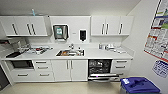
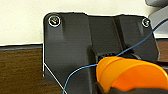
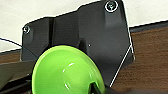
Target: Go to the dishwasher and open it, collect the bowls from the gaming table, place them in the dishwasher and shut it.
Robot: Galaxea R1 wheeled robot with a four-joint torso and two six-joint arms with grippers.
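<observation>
Our left gripper pinches an orange bowl by its rim, our right gripper a green bowl, each carried for loading. Ahead, the dishwasher stands under the counter, its door dropped open to receive them.

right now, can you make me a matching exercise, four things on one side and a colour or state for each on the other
Things:
1. dishwasher
2. bowl at the left wrist
3. bowl at the right wrist
4. bin

Colour or state:
a. green
b. blue lid
c. door open
d. orange

Pairs: 1-c, 2-d, 3-a, 4-b
</observation>
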